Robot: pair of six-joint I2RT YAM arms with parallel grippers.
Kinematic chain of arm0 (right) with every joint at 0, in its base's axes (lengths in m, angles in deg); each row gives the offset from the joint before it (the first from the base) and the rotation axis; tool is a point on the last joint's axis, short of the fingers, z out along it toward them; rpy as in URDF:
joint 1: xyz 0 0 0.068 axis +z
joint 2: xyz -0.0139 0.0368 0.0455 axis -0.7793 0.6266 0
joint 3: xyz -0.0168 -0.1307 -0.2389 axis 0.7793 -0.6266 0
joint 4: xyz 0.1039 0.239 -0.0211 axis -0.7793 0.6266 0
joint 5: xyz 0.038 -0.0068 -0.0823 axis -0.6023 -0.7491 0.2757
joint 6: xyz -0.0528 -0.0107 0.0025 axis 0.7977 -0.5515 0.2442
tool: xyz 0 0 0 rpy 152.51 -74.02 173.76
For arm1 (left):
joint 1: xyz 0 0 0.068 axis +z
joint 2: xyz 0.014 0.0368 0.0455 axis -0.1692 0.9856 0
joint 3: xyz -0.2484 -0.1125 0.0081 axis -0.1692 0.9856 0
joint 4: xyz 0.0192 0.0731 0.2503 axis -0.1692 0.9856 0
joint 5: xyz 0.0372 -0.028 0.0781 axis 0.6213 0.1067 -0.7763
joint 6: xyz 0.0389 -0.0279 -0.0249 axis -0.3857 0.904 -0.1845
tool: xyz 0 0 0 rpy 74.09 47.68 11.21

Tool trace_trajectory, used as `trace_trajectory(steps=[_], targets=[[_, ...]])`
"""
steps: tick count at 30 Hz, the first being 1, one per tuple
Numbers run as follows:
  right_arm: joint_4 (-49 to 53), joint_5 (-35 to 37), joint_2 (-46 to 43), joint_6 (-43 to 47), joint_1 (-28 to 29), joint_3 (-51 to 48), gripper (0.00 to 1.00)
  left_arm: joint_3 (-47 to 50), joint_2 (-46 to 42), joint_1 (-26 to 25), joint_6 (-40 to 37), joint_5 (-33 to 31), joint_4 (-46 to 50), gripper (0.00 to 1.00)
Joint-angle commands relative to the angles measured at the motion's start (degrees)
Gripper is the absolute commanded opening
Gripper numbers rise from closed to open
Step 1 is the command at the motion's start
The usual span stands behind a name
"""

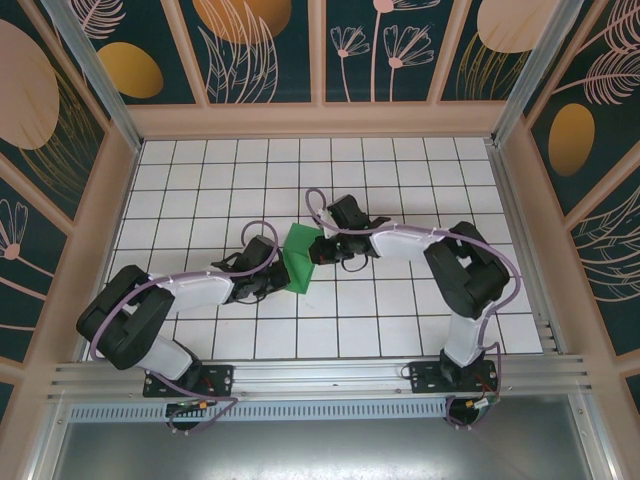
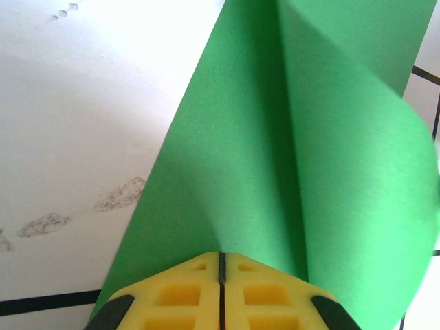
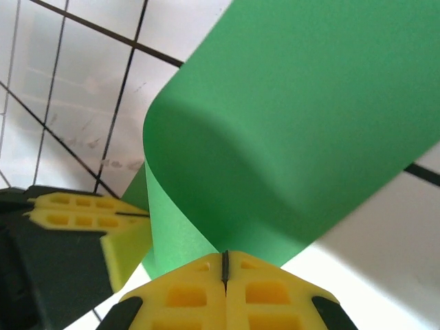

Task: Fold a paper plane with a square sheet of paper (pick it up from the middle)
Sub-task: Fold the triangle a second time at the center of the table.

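Observation:
The square sheet of paper (image 1: 300, 258) is plain green and hangs bent in a curl between my two grippers at the middle of the white tiled table. My left gripper (image 1: 281, 274) is shut on its near-left edge. In the left wrist view the yellow fingertips (image 2: 199, 271) meet on the paper (image 2: 295, 158), which rises and rolls over to the right. My right gripper (image 1: 319, 249) is shut on the far-right edge. The right wrist view has the paper (image 3: 295, 124) arching over that gripper (image 3: 225, 256), with the left gripper's yellow fingers (image 3: 89, 220) close by at the lower left.
The white grid table (image 1: 400, 170) is enclosed by low beige walls (image 1: 320, 120) with patterned panels behind. An aluminium rail (image 1: 320, 375) runs along the near edge by the arm bases. Open tiles lie on all sides of the paper.

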Motion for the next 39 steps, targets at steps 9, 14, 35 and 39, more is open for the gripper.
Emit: trace_trajectory(steps=[9,14,35,39], targets=[[0.81,0.74,5.14,3.63,-0.30,4.21,0.00,1.87,-7.90,0.29,-1.07,2.10,-7.47,0.11],[0.44,1.10,5.40,3.56,-0.68,4.03,0.00,3.09,-5.95,0.28,0.89,7.64,-16.60,0.11],[0.88,-1.60,6.86,4.49,-1.23,4.29,0.00,0.53,4.05,0.25,2.72,10.59,-21.41,0.10],[1.30,-2.25,7.39,4.61,-1.21,4.64,0.00,0.61,4.16,0.30,2.67,10.76,-22.17,0.10]])
